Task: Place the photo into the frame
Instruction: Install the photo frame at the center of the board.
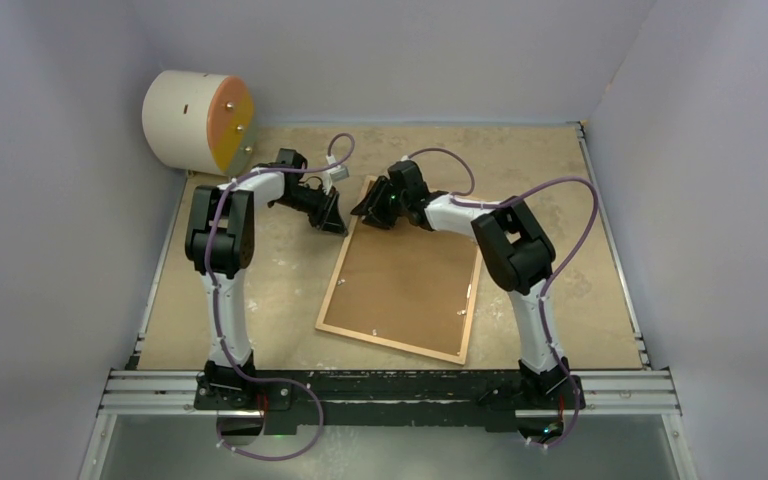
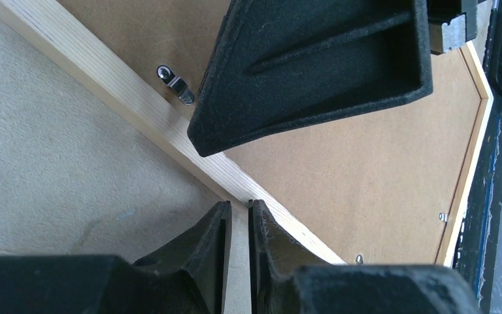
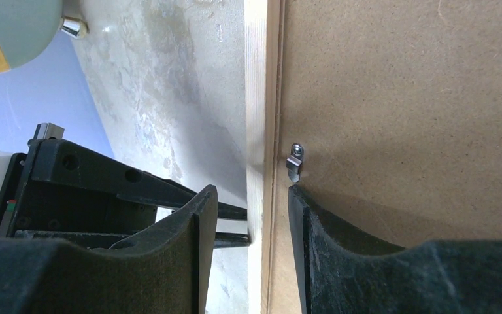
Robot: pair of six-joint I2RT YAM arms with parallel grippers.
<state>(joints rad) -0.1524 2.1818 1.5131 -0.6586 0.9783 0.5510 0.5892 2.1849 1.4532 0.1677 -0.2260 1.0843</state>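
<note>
The light-wood frame (image 1: 332,290) lies back-up on the table with the brown fibreboard backing (image 1: 410,280) set in it. The photo is hidden. My right gripper (image 1: 368,208) is at the frame's far corner. In the right wrist view it (image 3: 251,193) is open and straddles the rail (image 3: 258,98), with one finger over the backing just below a metal turn clip (image 3: 294,160). My left gripper (image 1: 336,224) is nearly shut, with a narrow slit and nothing in it. Its tips (image 2: 238,206) rest against the rail's outer edge (image 2: 124,98).
A white cylinder with an orange face (image 1: 198,120) stands at the far left corner of the table. Pale walls close in the table on three sides. A metal rail (image 1: 390,385) carries the arm bases at the near edge. More small clips sit along the backing's edges.
</note>
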